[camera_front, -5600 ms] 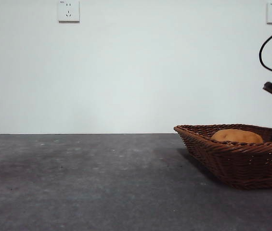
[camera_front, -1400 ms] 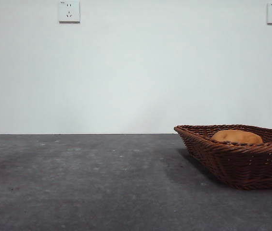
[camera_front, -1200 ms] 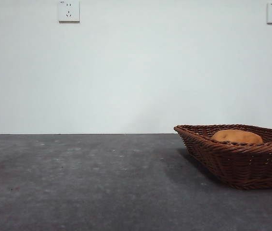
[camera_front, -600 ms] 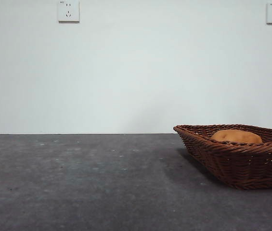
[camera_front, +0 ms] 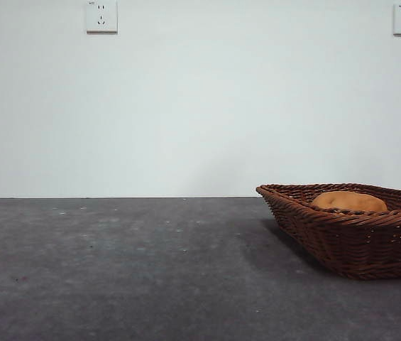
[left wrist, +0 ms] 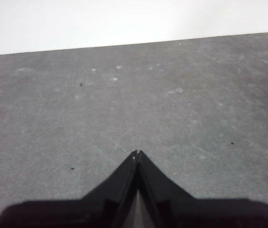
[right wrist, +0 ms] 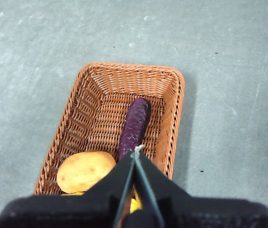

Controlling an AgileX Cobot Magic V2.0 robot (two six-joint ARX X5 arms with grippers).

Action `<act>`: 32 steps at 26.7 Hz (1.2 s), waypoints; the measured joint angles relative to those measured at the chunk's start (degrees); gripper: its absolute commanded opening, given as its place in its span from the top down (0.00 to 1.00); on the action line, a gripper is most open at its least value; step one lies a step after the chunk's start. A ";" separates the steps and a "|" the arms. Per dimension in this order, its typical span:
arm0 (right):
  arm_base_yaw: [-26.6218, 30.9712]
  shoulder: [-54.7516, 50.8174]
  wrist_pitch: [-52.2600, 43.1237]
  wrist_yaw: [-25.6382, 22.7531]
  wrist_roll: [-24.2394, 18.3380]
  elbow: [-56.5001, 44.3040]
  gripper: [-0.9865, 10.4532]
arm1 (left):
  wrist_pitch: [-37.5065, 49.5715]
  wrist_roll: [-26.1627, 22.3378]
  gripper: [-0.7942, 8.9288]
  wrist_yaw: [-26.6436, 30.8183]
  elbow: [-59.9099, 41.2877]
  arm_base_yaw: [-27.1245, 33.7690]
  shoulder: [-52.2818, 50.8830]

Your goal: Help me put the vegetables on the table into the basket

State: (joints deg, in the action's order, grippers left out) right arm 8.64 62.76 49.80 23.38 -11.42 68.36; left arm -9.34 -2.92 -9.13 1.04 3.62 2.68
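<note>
Right wrist view: wicker basket (right wrist: 167,85) is seen holding eggplant (right wrist: 134,126), potato (right wrist: 85,171), corn sliver (right wrist: 134,205). Right gripper (right wrist: 136,153) and left gripper (left wrist: 136,154) pressed closed, nothing held. No legible text.

Grey table (camera_front: 129,270); wicker basket (camera_front: 356,241) atop

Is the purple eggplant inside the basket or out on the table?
Inside. The right wrist view shows the eggplant lying on the basket floor beside the potato.
</note>
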 measured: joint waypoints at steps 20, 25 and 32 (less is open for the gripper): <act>-2.27 -32.20 -13.97 -5.73 2.97 -21.11 0.91 | 0.00 0.02 0.92 -0.02 0.00 0.00 1.49; -3.65 -43.74 -20.57 -9.22 9.20 -39.52 0.91 | 0.00 0.02 0.92 0.00 0.00 0.00 1.49; -5.20 -50.49 -25.07 -9.46 10.64 -51.98 0.91 | 0.00 0.02 0.92 0.00 0.00 0.00 1.49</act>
State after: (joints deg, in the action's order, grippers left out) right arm 3.44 12.27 24.73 13.91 -0.78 16.38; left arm -9.34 -2.90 -9.13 1.04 3.62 4.16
